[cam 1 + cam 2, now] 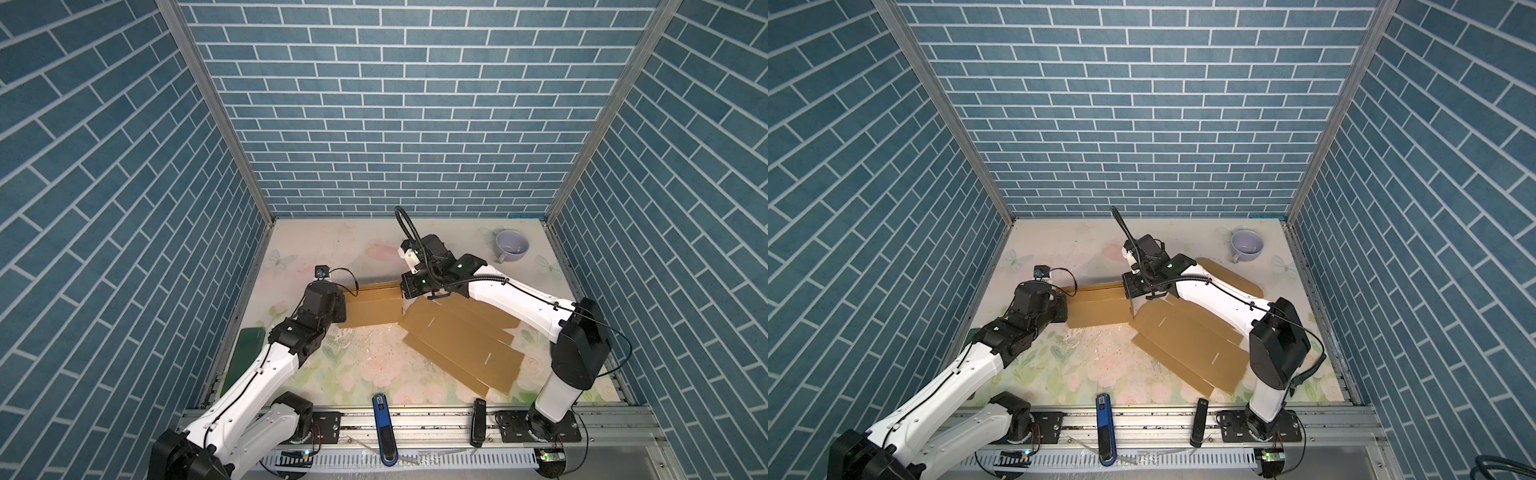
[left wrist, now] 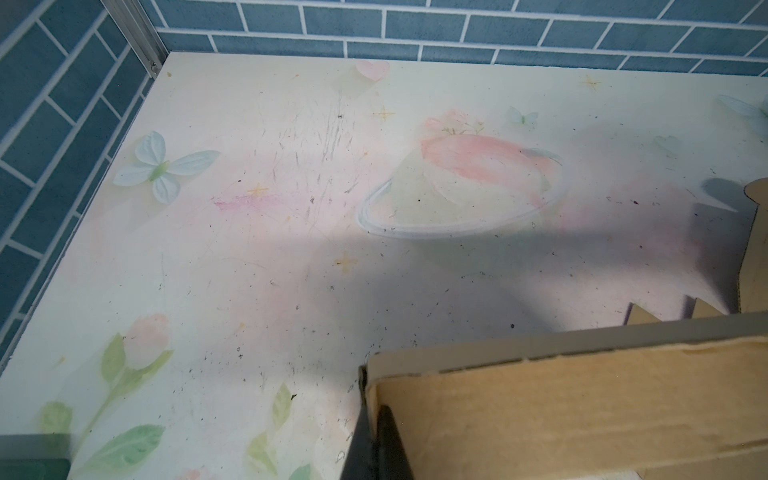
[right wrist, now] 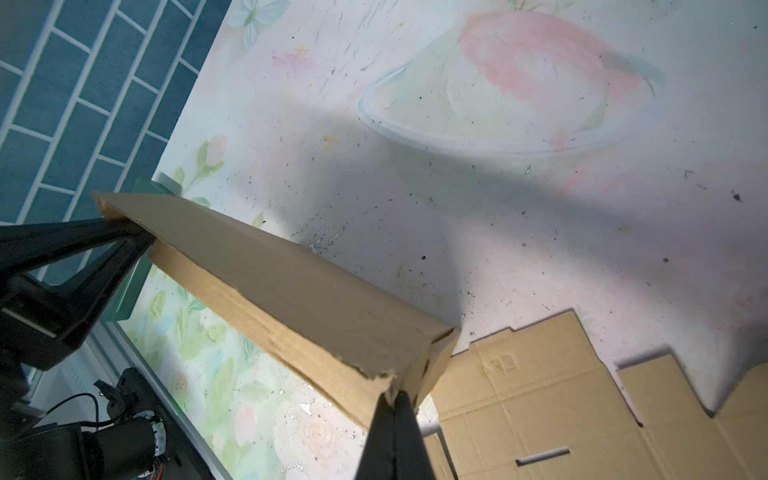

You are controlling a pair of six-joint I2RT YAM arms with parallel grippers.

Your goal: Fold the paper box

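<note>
Now the box (image 1: 461,345) is lying mostly flat on the table (image 1: 357,374), spreading out from the middle toward the right arm. One long wall (image 3: 291,299) of it is folded over double and is rising up off the table, stretching between the two arms.

The left gripper (image 2: 374,411) is pinching one end of that wall, its fingers closed tight on the card. The right gripper (image 3: 391,401) is pinching the other end, near the corner where the wall is meeting the flat sheet. Its fingers are closed on the card too.

The box is looking thin and light, so it is likely easy to lift. It is looking stiff on the flat parts and bendy along the pressed lines. The edge by the right gripper is looking a bit torn and soft, so a hard pull may be ripping it. Holding the wall at both ends, close to the fold, is looking like the best way. With one end alone, it may be flopping open.

The cup (image 1: 512,245) is sitting well apart, in the far corner.
</note>
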